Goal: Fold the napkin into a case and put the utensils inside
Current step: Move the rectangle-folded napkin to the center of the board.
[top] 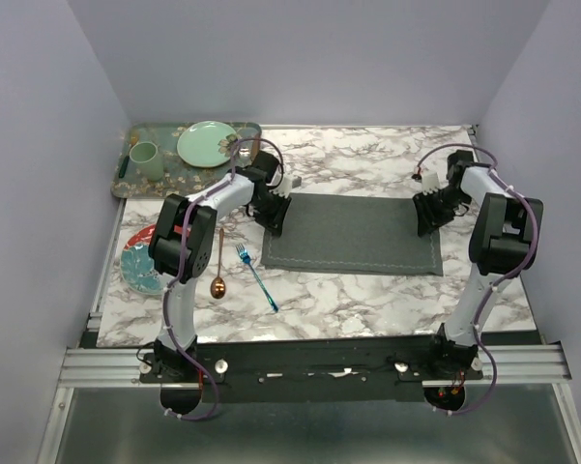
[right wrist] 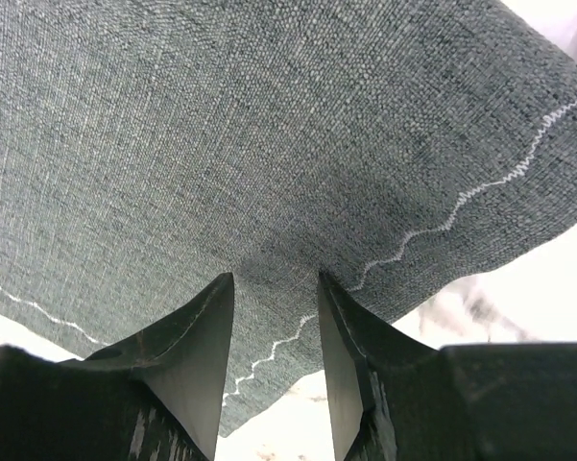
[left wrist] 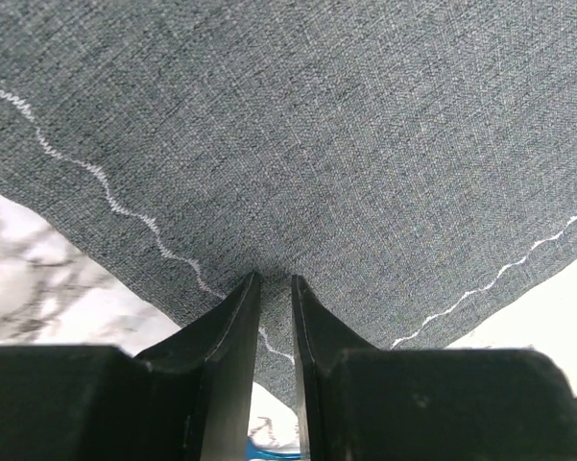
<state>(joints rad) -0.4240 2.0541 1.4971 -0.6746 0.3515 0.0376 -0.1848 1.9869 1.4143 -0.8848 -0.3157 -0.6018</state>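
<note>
Fingers [left wrist: 232, 331] of the left gripper [left wrist: 275, 280] are drawn almost together, and the napkin [left wrist: 298, 125] lies flat beneath the narrow slit between their tips, just inside its wavy pale stitching. The right gripper [right wrist: 276, 277] is held wider: its fingers [right wrist: 197, 336] are spread, with the cloth's stitched edge lying in the gap between them. Whether the cloth is touched by them cannot be told.

Seen from above, the left gripper is set at the napkin's far left corner and the right gripper at its far right corner. The napkin is laid out about the middle of the tabletop, somewhat toward the right edge, with its long sides parallel to the near edge.

Just beside its near left corner, the blue fork [top: 257, 278] is laid at a slant. The copper spoon [top: 218, 266] is laid to the left of the fork, bowl toward the near edge. A teal plate [top: 135, 266] is placed at the left edge — partly hidden by the left arm. A patterned green tray [top: 174, 176] is set in the far left corner, carrying a green cup [top: 143, 158] and a pale green plate [top: 206, 143].
</note>
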